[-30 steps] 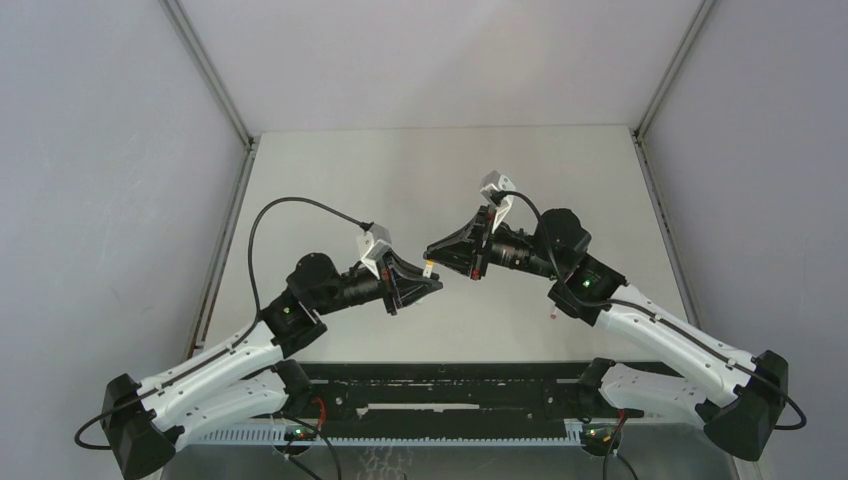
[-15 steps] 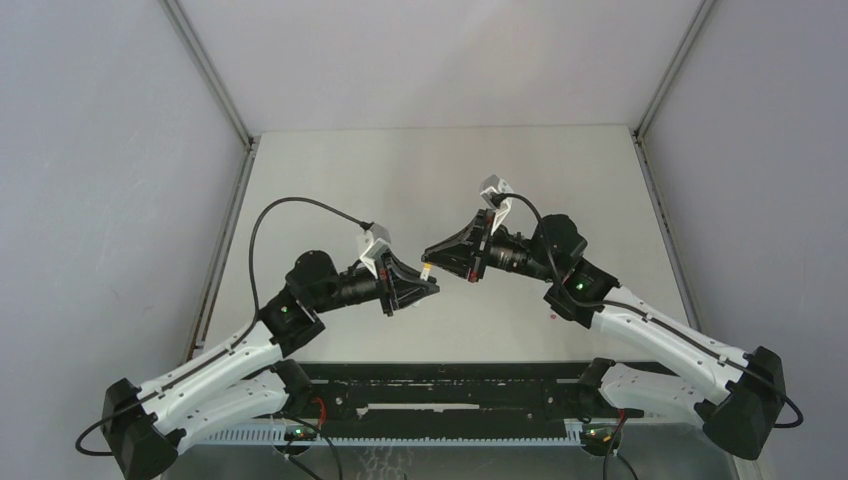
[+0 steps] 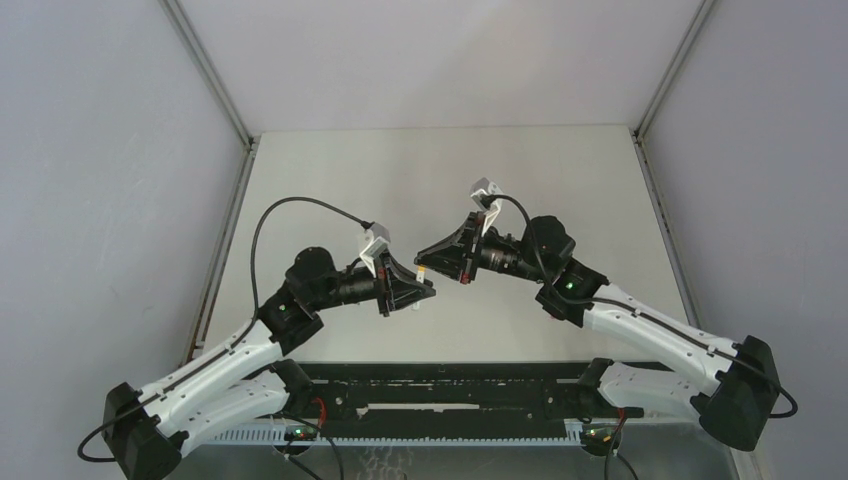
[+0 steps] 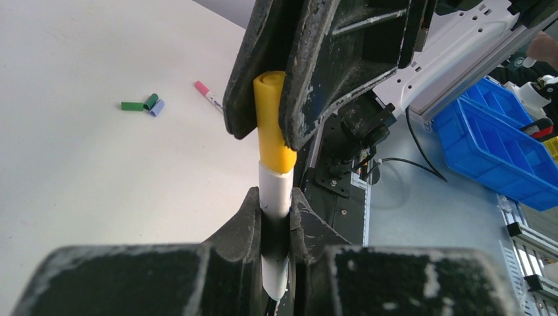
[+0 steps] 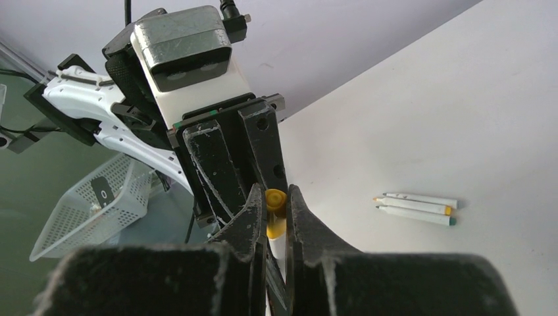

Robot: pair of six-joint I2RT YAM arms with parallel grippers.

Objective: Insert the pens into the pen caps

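1. Left claw (image 4: 275, 203), reaching in from the left over the middle of the table (image 3: 330, 180), is pinched on a white pen (image 4: 275, 184) at mid-barrel; the pen is held in the air.
2. Right claw (image 5: 274, 194), coming from the right and meeting it tip to tip, is pinched on the yellow cap (image 4: 272, 118); the cap's open end sits over the pen's tip, cap and barrel in one line.
3. Step in hand, as I judge it: seating this cap; whether it is fully home I cannot tell.
4. The next move calls for a short straight push along the barrel, both grips firm; any tilt could jam the cap or pop it loose.
5. Farther out on the table lie a green cap (image 4: 131, 106) and a blue cap (image 4: 157, 108), near each other; a pink-ended pen (image 4: 209, 97) lies just beside them.
6. The right wrist view shows three pens (image 5: 421, 199) lying side by side, tips apparently bare; more pairs seem left to do.
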